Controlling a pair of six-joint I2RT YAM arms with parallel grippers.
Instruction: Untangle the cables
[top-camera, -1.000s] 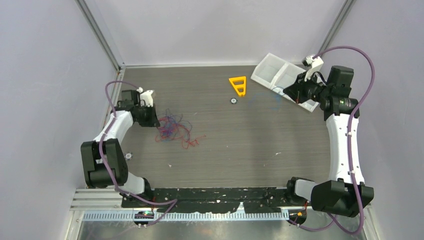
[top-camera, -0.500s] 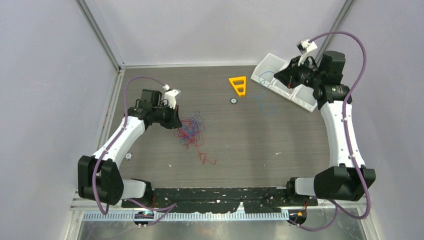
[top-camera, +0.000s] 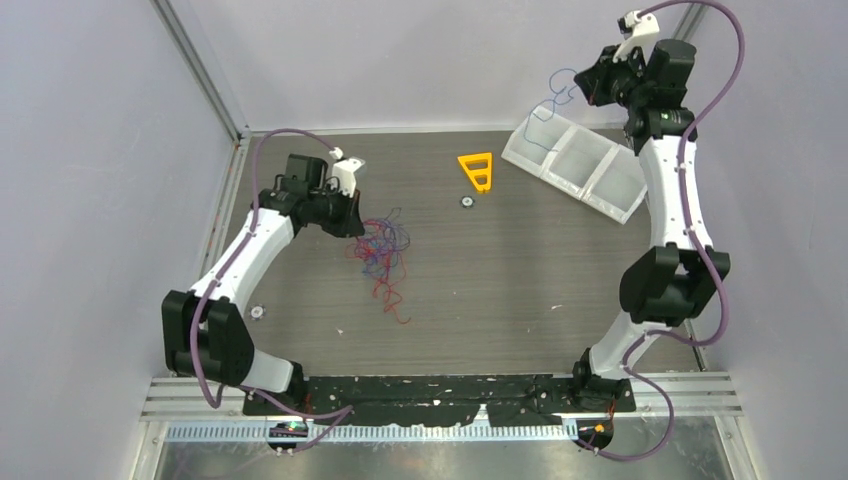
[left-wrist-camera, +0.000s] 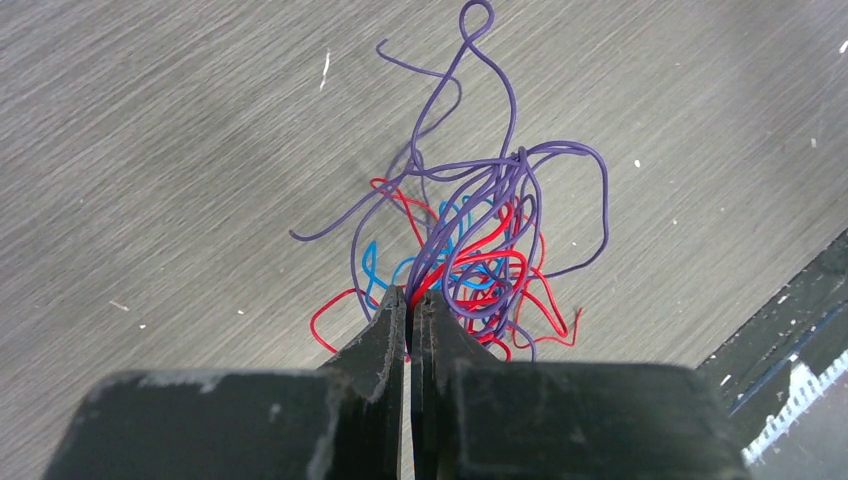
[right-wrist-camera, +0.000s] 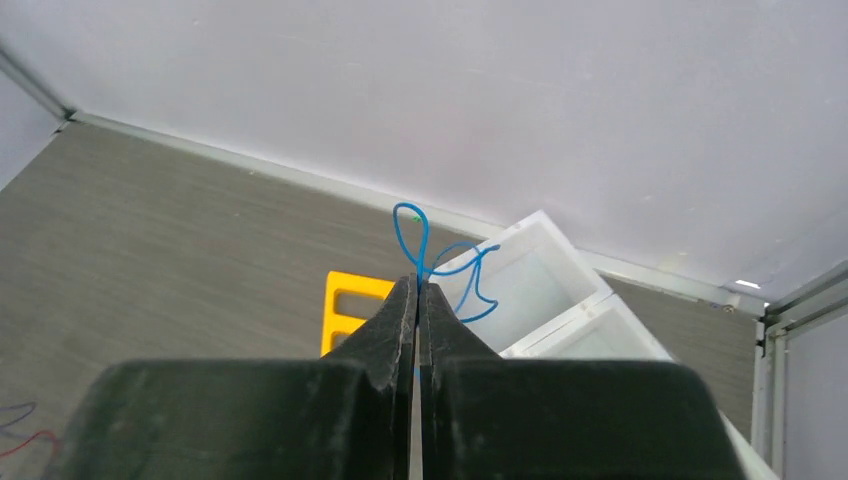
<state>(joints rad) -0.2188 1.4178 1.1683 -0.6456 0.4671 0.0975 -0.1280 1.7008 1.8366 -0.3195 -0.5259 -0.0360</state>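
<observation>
While the left gripper (left-wrist-camera: 411, 300) pinches the cable clump (top-camera: 380, 245) at nine o'clock, the right gripper (right-wrist-camera: 417, 285) grips one blue cable (right-wrist-camera: 405, 206) high at one o'clock (above the white tray (top-camera: 575, 160)); next, I think, let go there

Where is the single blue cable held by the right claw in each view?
Top external: blue cable upper right, against the back wall.
Left wrist: not in it; only the cable clump.
Right wrist: centre, above the right claw.
Shared landmark (top, right wrist): white tray.
</observation>
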